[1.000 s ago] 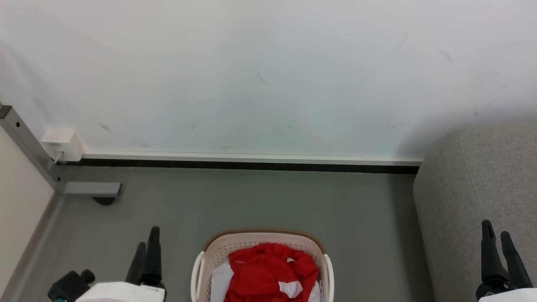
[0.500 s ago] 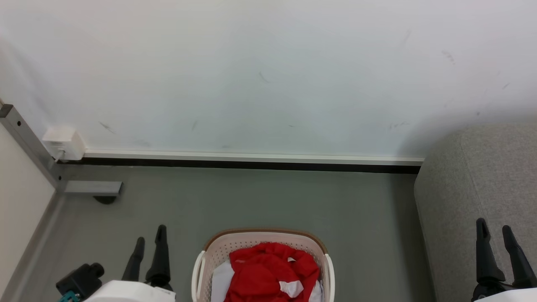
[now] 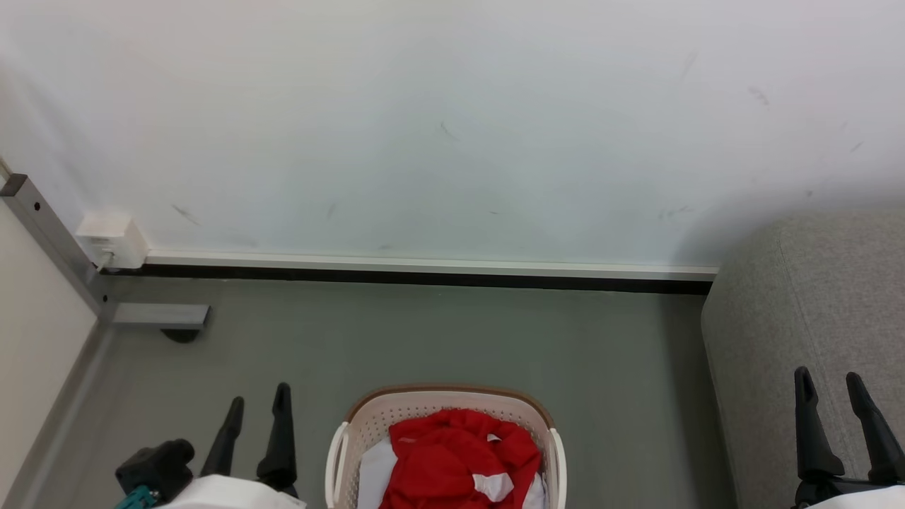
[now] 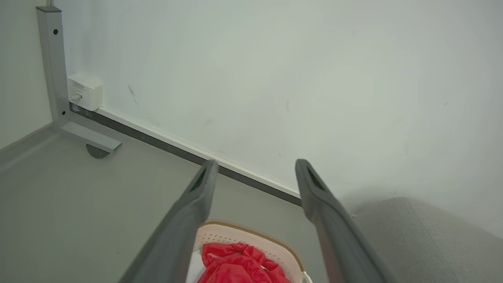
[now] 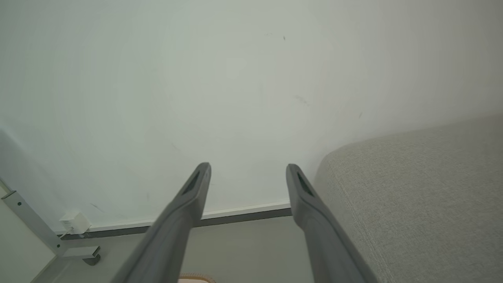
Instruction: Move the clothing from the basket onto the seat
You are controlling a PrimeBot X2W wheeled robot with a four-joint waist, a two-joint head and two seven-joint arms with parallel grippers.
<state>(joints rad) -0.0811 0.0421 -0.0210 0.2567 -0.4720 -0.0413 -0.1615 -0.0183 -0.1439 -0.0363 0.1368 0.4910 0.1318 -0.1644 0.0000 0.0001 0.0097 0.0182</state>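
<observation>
Red/wht clothing [image 3: 452, 459] heaped in basket [image 3: 424, 408].

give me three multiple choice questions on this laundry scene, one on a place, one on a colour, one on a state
1. Where is the seat relative to the basket?
A. on the robot's right of it
B. on the robot's left of it
C. underneath it

2. What colour is the top garment in the basket?
A. blue
B. red
C. black

3. How are the left gripper and the right gripper?
A. both open and empty
B. both shut on cloth
C. left shut, right open

Answers:
1 A: the head view has the seat at its right edge and the basket at bottom centre.
2 B: red cloth lies uppermost.
3 A: each wrist view shows jaws spread with nothing between.
</observation>
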